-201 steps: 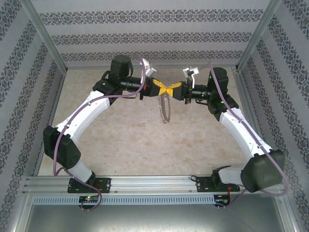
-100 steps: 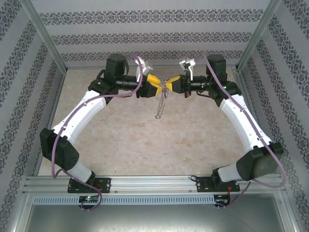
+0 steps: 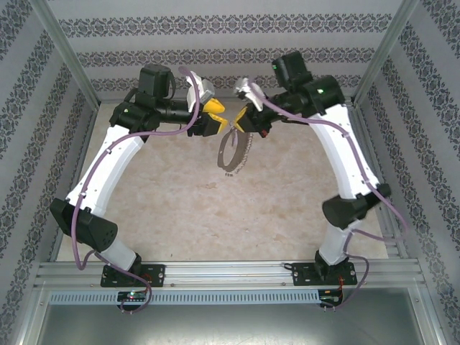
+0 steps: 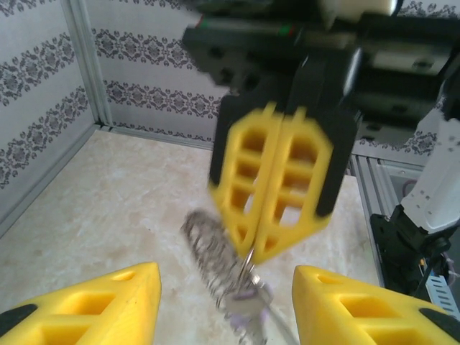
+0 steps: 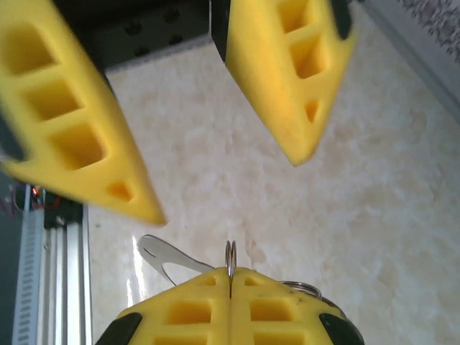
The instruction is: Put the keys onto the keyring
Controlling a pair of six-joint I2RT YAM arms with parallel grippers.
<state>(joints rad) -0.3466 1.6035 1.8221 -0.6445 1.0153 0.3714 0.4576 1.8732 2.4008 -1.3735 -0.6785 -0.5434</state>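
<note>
The left jaws have opened partway, releasing the large dark-grey fringed keyring hoop. It now hangs above the tabletop, pinched in the closed right jaws. Handover judged complete.

- A beige, marbled table top spans the floor of the cell.
- Walls with striped floral wallpaper stand on three sides.
- Aluminium posts rise at the back corners.
- A slotted aluminium rail runs along the near edge.
</note>
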